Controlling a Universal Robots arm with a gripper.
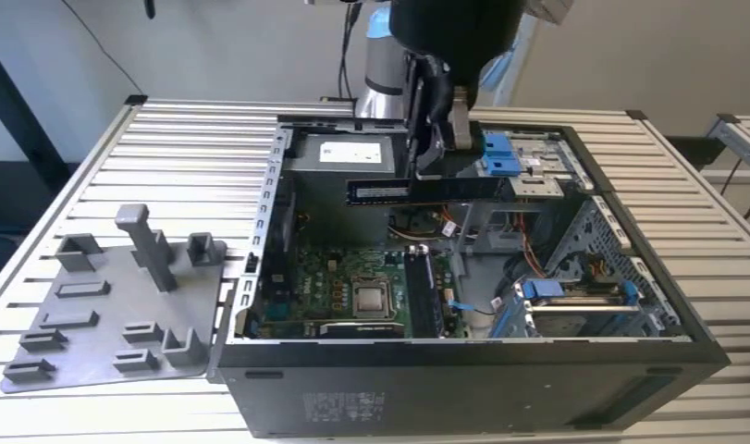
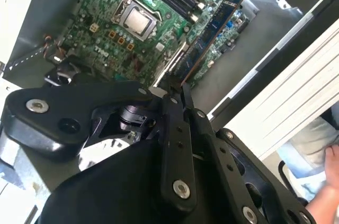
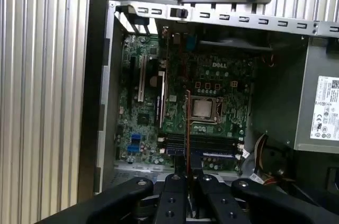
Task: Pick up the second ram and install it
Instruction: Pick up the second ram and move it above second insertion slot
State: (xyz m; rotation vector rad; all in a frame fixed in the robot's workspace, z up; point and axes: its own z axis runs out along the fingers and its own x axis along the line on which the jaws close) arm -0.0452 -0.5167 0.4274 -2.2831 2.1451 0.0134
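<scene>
Dark second ram [image 1: 473,188], clamped in the hand [image 1: 432,174], hangs level above the open case [image 1: 473,388], long axis crosswise to the memory slots [image 3: 204,145].

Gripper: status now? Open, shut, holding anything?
Gripper: shut on the second ram, held over the open computer case.

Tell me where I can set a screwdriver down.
Bare table slats lie beyond the grey tray, on the exterior view's left of the case. The case is crowded; the gripper holds the second ram over it.
</scene>
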